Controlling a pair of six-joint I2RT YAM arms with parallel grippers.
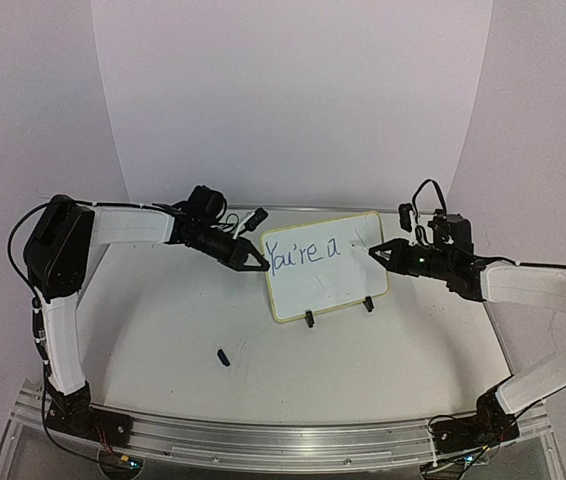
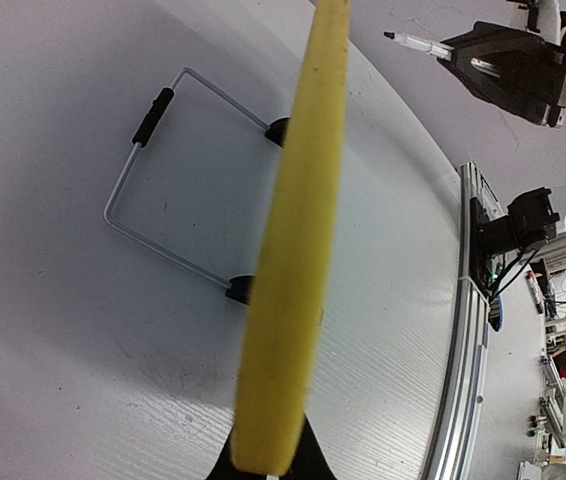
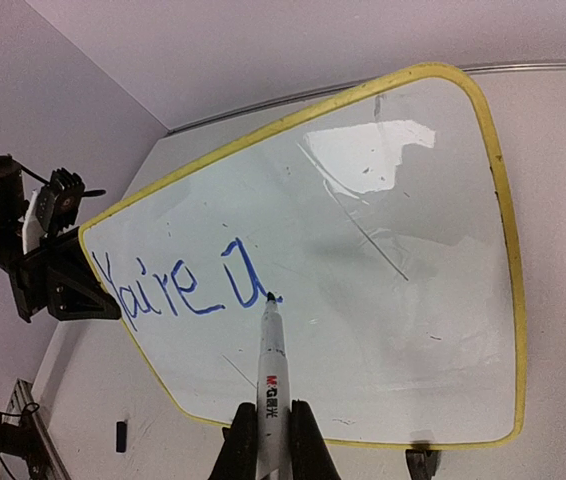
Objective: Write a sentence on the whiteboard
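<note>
The whiteboard (image 1: 335,285) stands upright on its two black clip feet at the table's middle. The sentence (image 1: 303,252) reads "You're a" in blue on its upper left (image 3: 178,285). My left gripper (image 1: 261,264) is shut on the board's left edge. In the left wrist view that yellow rim (image 2: 298,230) runs up from between the jaws (image 2: 268,465). My right gripper (image 1: 375,253) is shut on a white marker (image 3: 271,370). The marker's tip is held off the board near the "a". Its barrel sits between the fingers (image 3: 268,445).
A small dark marker cap (image 1: 223,357) lies on the table in front of the board. A wire stand (image 2: 153,200) props the board from behind. An aluminium rail (image 1: 263,435) runs along the near edge. A white backdrop curves behind the table.
</note>
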